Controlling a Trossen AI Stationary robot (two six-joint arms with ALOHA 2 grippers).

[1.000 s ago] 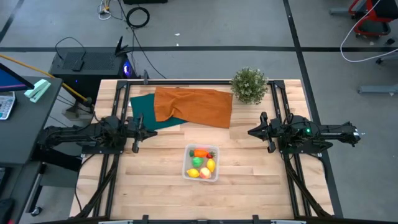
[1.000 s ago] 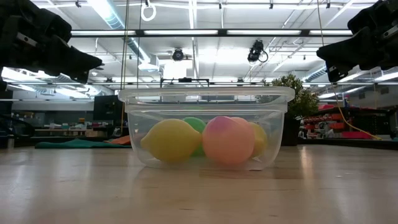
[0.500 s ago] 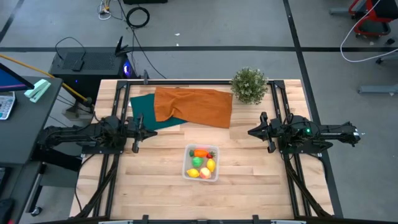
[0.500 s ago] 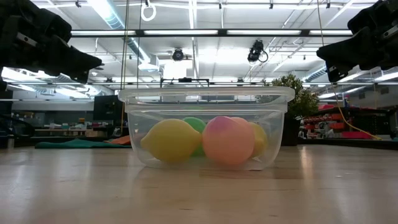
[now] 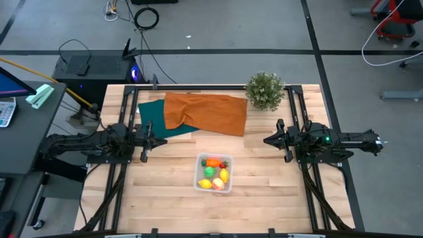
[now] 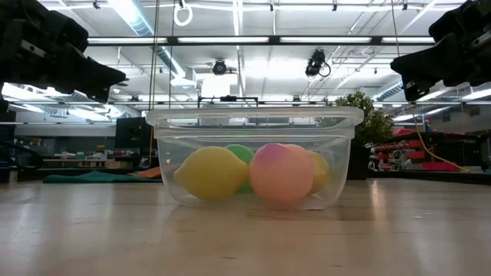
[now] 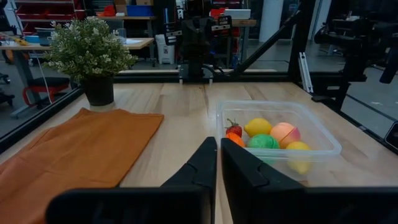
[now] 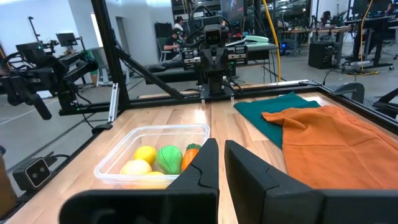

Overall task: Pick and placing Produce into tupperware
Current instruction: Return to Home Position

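While both dark arms hang above the light wooden table [image 5: 165, 192], the clear, see-through plastic tupperware box with rounded corners [image 5: 197, 164] sits on the wood between them. It is a bit nearer to the table edge that is far from the plant. It stands flat and has no lid on.

All the toy produce is inside the box. There is a long orange carrot [image 5: 213, 162] with a tiny red strawberry [image 5: 223, 164] just beside it. Next to them is a round green fruit [image 5: 209, 172]. There is one yellow lemon [image 5: 224, 175] on one side and another yellow lemon [image 5: 205, 183] in a corner. A pale pink-red apple [image 5: 217, 184] lies just beside that second lemon. The pieces are packed close and touch each other.

The left gripper [image 5: 162, 141] is up in the air on the left side, well apart from the box. Its two fingers are nearly pressed together with only a thin gap, and they hold nothing. The right gripper [image 5: 266, 140] is up in the air on the right side, also well apart from the box. Its fingers are close together the same way and hold nothing.

A floppy orange cloth [image 5: 205, 112] lies flat behind the box. It partly covers a dark green cloth [image 5: 152, 119]. A bushy green potted plant [image 5: 265, 90] stands near the far right corner.
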